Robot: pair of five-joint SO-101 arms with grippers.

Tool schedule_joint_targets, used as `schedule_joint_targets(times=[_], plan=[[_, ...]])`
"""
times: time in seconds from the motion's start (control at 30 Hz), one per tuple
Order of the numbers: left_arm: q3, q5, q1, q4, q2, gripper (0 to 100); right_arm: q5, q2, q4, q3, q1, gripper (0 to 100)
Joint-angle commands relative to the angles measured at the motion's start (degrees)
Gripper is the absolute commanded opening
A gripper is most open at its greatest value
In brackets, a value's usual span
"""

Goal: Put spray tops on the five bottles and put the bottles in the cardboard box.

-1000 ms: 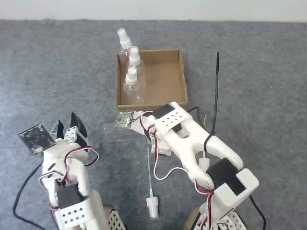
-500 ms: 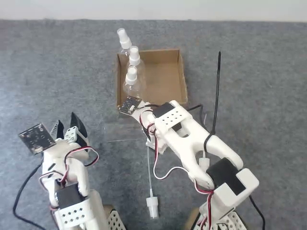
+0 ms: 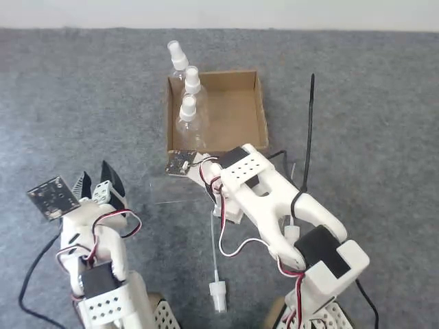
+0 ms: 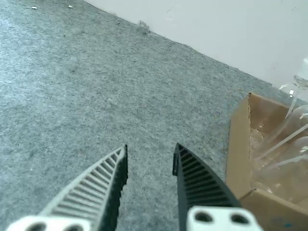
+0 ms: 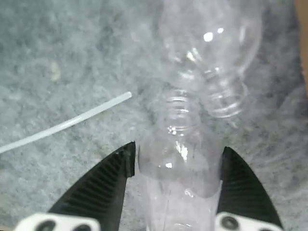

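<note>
Grey carpet [image 3: 384, 103] covered the whole work surface, with the cardboard box [image 3: 260, 110] set toward its far side and three capped bottles [image 3: 191, 116] standing along the box's left wall. Just in front of the box, the right gripper [image 5: 178, 147] had its fingers [image 5: 108, 180] spread wide around an uncapped bottle [image 5: 180, 159], not gripping it. A second bare bottle [image 5: 211, 43] lay neck to neck against it, nearer the box. To my eye the worry was that thin clear plastic: it could squirt out of a hold or buckle if squeezed hard, and any lift might knock the neighbour rolling. The loose spray top [image 3: 217, 295] lay well short of the box, its long tube [image 5: 72, 122] pointing toward the bottle between the right fingers, and threading that tube looked fiddly. Off to the box's left, the left gripper [image 4: 150, 154] hung above bare carpet, fingers parted and holding nothing.
</note>
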Motion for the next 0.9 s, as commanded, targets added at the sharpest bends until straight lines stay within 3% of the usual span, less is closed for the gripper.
schedule_joint_targets(times=[0.0, 0.27, 0.53, 0.87], plan=[[-0.6, -0.4, -0.2, 0.3, -1.0, 14, 1.2, -0.6, 0.7, -3.1, 0.8, 24.1], [-0.6, -0.4, -0.2, 0.3, -1.0, 14, 1.3, -0.9, 0.7, -2.1, 0.9, 23.5], [-0.6, -0.4, -0.2, 0.3, -1.0, 14, 0.8, -1.3, 0.7, -2.7, 0.9, 6.6], [-0.6, -0.4, -0.2, 0.3, -1.0, 14, -10.5, -1.3, 0.8, -6.0, 0.8, 2.9]])
